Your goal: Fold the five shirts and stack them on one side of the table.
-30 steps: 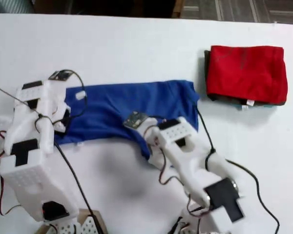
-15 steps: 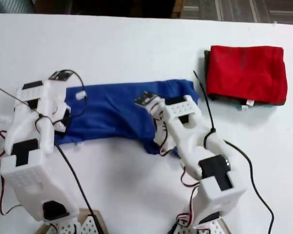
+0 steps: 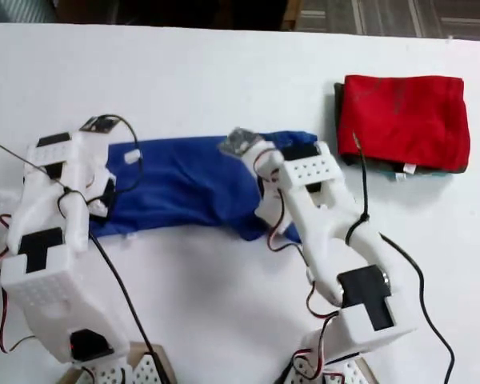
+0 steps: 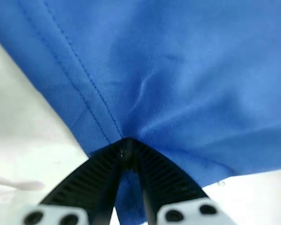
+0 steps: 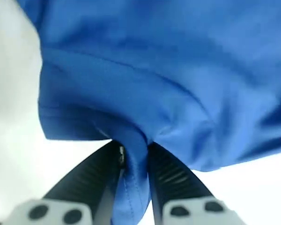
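Note:
A blue shirt (image 3: 188, 180) lies stretched across the middle of the white table (image 3: 184, 72), partly folded. My left gripper (image 4: 126, 152) is shut on the blue shirt (image 4: 178, 79) at its left end, by a stitched hem. My right gripper (image 5: 133, 150) is shut on a bunched fold of the blue shirt (image 5: 154, 61) near its right end, where the cloth is drawn up and over. In the high view the left arm (image 3: 60, 200) stands over the shirt's left edge and the right arm (image 3: 312, 196) over its right part.
A stack of folded shirts with a red one (image 3: 404, 120) on top sits at the back right of the table, darker cloth showing beneath it. Cables hang from both arms. Bare table lies behind the shirt and in front of it.
The right arm has carried its pinched fold of blue cloth toward the back and right, nearer the red stack. The left arm has stayed where it was.

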`<state>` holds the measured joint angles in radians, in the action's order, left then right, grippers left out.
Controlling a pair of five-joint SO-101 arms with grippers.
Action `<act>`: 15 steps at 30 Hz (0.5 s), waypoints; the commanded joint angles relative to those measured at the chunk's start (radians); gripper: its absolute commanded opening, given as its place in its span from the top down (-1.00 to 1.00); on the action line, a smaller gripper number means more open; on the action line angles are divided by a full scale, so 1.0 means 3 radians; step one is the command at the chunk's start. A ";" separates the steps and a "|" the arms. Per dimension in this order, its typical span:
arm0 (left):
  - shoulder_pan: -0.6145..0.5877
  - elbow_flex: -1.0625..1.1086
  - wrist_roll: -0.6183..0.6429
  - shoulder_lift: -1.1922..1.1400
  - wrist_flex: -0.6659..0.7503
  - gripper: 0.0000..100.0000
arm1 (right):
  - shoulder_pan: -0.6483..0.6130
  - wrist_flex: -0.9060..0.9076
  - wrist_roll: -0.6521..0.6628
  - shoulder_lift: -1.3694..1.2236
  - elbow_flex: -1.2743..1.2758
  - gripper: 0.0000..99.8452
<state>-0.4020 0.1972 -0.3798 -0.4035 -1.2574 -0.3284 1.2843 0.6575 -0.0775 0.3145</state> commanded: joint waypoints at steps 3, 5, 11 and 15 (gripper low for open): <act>-0.0123 0.0008 0.0036 0.0010 0.0174 0.95 | 0.0023 0.0033 0.0041 -0.0258 -0.0742 0.96; -0.0123 0.0008 0.0036 0.0010 0.0174 0.95 | 0.0023 0.0033 0.0041 -0.0509 -0.1048 0.96; -0.0123 0.0008 0.0036 0.0010 0.0174 0.95 | 0.0120 0.0084 0.0026 -0.1383 -0.2015 0.96; -0.0123 0.0008 0.0036 0.0005 0.0174 0.95 | 0.0222 0.0391 0.0015 -0.1854 -0.2685 0.92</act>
<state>-0.4020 0.1972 -0.3798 -0.4035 -1.2574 -0.2915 1.3426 0.6651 -0.5746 -0.3284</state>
